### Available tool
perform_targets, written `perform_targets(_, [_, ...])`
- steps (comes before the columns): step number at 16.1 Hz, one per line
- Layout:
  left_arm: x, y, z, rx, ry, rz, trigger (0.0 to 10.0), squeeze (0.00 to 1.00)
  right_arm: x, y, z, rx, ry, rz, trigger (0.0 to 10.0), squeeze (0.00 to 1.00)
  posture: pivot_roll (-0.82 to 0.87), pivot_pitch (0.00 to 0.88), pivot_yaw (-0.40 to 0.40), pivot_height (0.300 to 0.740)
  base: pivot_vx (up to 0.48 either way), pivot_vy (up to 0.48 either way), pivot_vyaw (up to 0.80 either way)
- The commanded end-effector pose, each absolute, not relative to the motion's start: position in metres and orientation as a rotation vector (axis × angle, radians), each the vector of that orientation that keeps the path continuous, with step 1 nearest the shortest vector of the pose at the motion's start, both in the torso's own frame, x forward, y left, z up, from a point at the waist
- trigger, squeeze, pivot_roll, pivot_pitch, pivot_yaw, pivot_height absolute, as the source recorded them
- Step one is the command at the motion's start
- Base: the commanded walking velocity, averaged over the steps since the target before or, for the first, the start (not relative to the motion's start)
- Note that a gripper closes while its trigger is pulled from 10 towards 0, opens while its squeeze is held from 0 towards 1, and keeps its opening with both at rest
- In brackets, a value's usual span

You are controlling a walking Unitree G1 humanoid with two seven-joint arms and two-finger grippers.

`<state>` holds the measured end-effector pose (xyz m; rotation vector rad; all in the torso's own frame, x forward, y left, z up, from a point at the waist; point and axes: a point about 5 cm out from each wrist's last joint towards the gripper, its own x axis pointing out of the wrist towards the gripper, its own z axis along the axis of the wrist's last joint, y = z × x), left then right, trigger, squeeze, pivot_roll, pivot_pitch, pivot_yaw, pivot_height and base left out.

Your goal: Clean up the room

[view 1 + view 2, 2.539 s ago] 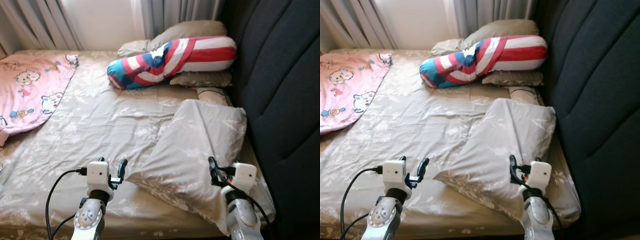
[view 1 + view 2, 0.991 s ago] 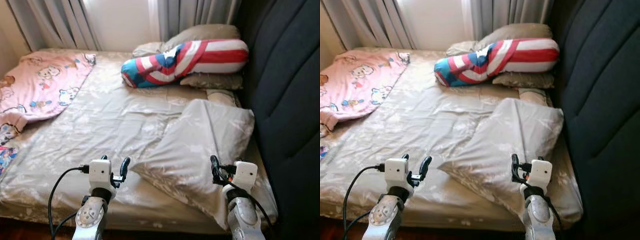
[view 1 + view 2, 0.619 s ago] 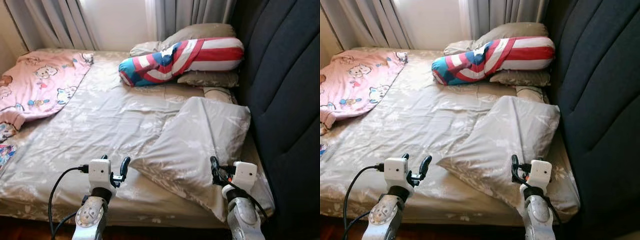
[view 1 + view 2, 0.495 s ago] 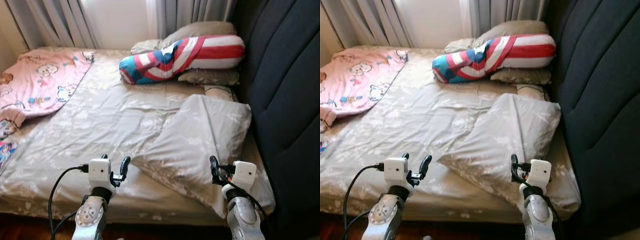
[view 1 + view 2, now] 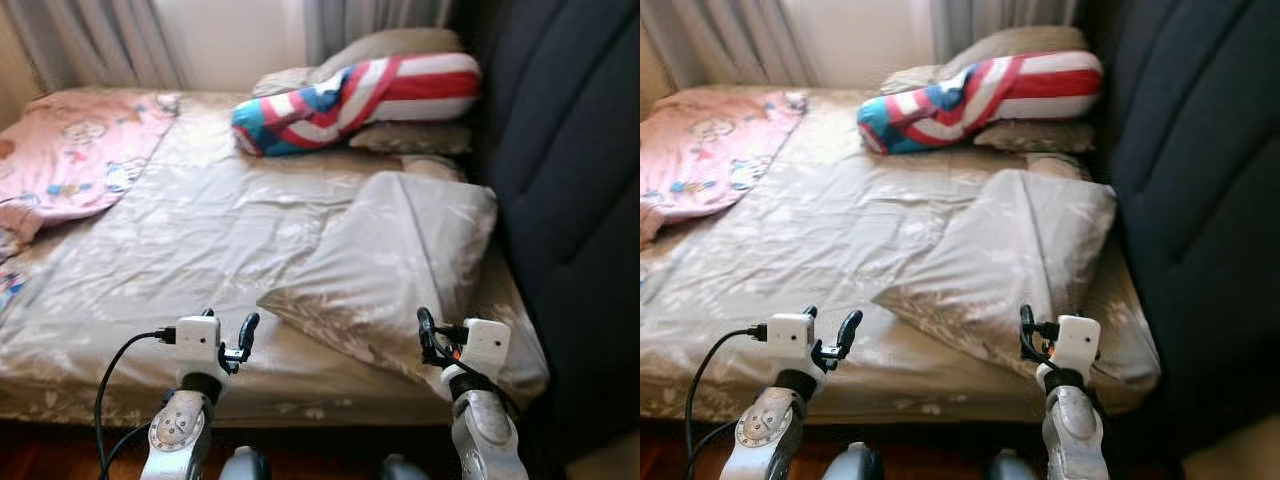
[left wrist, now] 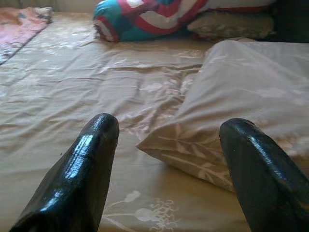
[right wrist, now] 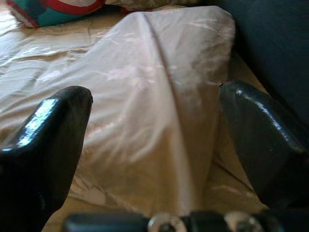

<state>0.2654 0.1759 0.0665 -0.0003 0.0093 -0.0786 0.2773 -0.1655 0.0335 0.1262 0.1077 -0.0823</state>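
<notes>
Left gripper (image 5: 228, 335) and right gripper (image 5: 440, 340), fingers spread, hover before beige leaf-print pillow (image 5: 390, 265) askew on bed (image 5: 170, 250), ready to straighten

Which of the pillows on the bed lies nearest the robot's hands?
The large beige leaf-print pillow, lying askew just beyond both hands. The red, white and blue striped bolster and the plain beige pillows sit far back by the curtains.

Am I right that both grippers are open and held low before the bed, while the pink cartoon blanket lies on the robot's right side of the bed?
Not quite: the pink cartoon blanket lies on the robot's left side of the bed, as the left eye view shows. The rest holds: the left gripper and right gripper are both open, held low before the bed.
</notes>
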Motion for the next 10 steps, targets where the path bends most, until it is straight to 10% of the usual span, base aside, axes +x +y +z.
perform_targets(1, [0.2685,0.1752,0.0688,0.001,0.009,-0.087,10.0,0.0,0.2778,-0.1654,0.0323,0.132,0.115,-0.087,10.0,0.0,-0.05,0.102,-0.001,0.652,0.0,0.0,0.0])
perform_targets(10, [0.2699,0.176,0.0716,0.003,-0.002,-0.085,10.0,0.0,0.2799,-0.1581,0.0344,0.142,0.103,-0.032,10.0,0.0,-0.05,0.08,0.005,0.652,0.249,0.0,0.0])
